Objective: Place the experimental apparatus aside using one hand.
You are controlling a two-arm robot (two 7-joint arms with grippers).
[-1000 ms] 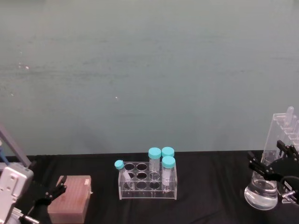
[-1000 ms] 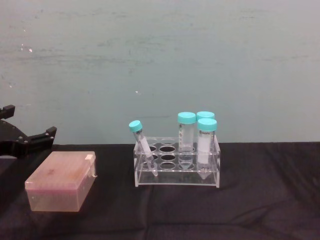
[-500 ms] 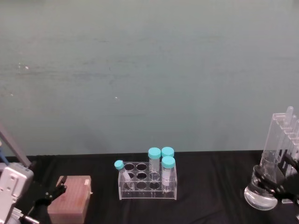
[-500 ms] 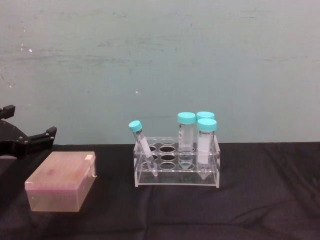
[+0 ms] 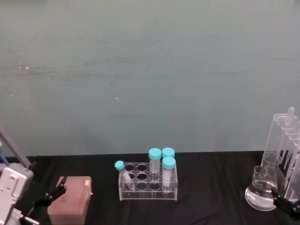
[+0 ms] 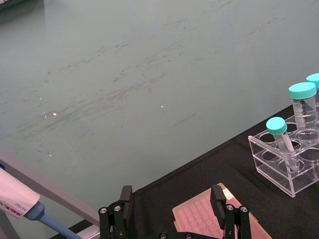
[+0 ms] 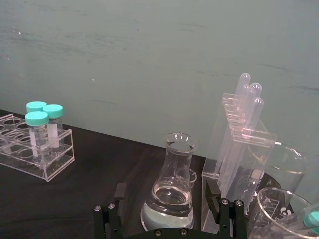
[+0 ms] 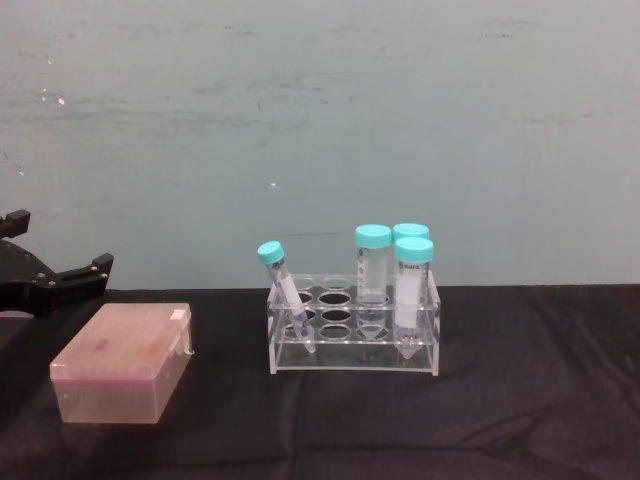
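With the conical flask [image 7: 172, 191], pipette rack [image 7: 243, 149] and beaker [image 7: 280, 172] grouped at the table's four o'clock edge, the setting aside looks done, the right gripper [image 7: 167, 209] spread wide and empty just short of them, the left gripper [image 6: 174, 211] parked open by the tip box [image 8: 122, 361] at eight o'clock, with open cloth around the tube rack [image 8: 353, 330].

You're looking at a lab bench: a black cloth-covered table [image 8: 520, 400] carrying a clear acrylic tube rack with teal-capped tubes [image 8: 354, 330], a pink pipette-tip box [image 8: 122, 362], a glass conical flask [image 7: 168, 191] and a clear acrylic pipette stand [image 7: 239, 149].
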